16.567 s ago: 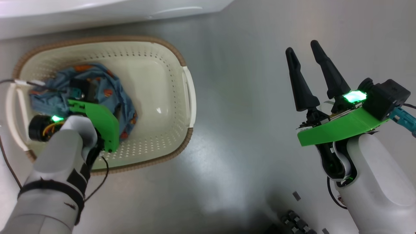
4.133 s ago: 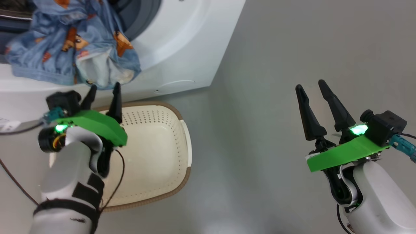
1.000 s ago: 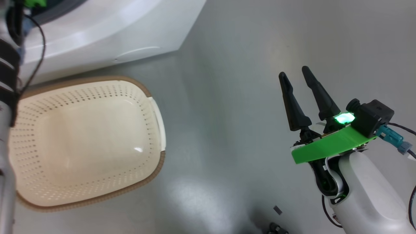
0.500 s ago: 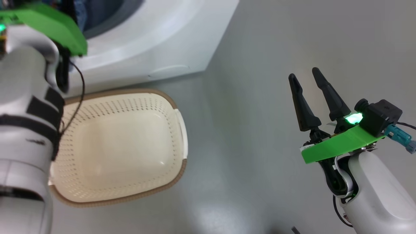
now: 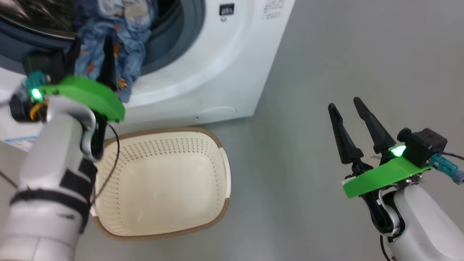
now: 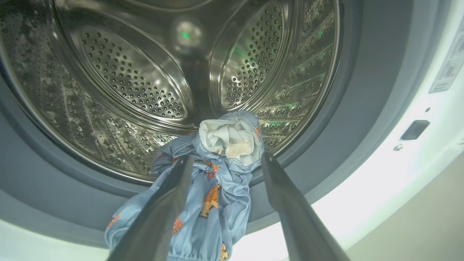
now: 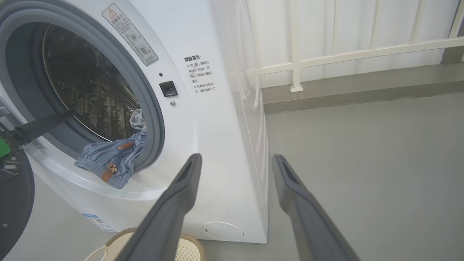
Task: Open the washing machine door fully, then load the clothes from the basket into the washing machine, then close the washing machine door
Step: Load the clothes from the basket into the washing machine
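Blue garment with orange animal print [image 6: 214, 192]: bunched, pale lining showing at the top, lying across the grey rubber gasket [image 6: 362, 90] at the mouth of the big white front-loading washing machine [image 5: 217, 72]. Its upper end rests on the edge of the perforated steel drum [image 6: 127, 83]; its lower end hangs out over the front. Left gripper [image 5: 92, 43] is at the opening on the far left, fingers spread wide on either side of the cloth, not clamped; whether they touch it I cannot tell. Right gripper [image 5: 344, 103] is open over the grey floor [image 5: 308, 54], near right, well apart from the machine. Small cream-white perforated plastic basket with a brown woven-look rim [image 5: 217, 159] stands on the floor just before the machine. Versus the earliest frame: the garment lay in the basket under the left gripper then and is out of it now; the right gripper is higher; the head camera has shifted.
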Tool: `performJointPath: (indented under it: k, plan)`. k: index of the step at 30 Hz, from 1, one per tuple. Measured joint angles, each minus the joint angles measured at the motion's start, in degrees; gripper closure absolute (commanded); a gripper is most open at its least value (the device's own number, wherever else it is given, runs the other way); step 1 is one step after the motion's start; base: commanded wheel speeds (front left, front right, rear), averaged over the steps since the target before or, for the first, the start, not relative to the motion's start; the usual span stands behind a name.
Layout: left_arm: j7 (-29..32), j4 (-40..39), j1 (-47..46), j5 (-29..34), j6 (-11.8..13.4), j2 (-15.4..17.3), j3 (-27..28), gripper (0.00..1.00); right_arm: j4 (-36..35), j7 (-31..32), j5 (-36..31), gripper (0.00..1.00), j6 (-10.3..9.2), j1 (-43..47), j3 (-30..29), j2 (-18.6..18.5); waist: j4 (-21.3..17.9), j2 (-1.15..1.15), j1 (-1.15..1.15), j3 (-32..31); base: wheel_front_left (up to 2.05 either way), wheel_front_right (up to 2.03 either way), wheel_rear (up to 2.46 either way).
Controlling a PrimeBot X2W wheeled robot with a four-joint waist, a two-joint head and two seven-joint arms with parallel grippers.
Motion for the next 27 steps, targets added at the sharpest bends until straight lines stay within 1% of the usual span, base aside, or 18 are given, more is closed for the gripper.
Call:
performJointPath:
  k: [9,17,22,27]
  plan:
    - [-0.21,-13.08,14.43,2.26,0.65,1.47,4.66,0.0,0.3,0.0,0.43,0.0,0.0,2.05,-0.55,-0.97,2.61,0.0,0.0,-5.3,0.0,0.0,0.0]
    - [-0.22,-23.77,27.75,4.0,1.63,1.79,8.89,0.0,0.68,0.0,0.89,0.0,0.0,4.25,-1.0,-1.66,4.48,0.0,0.01,-9.01,0.0,0.0,0.0]
    - [-0.22,-29.16,34.82,4.55,2.1,1.82,10.83,0.0,0.83,0.0,0.97,0.0,0.0,5.89,-1.71,-1.93,5.49,0.0,0.01,-11.0,0.0,0.0,0.0]
    - [-0.22,-33.37,39.55,5.02,2.22,1.89,12.24,0.0,0.83,0.0,1.02,0.0,0.0,7.09,-2.11,-2.19,6.52,0.0,0.01,-12.39,0.0,0.0,0.0]
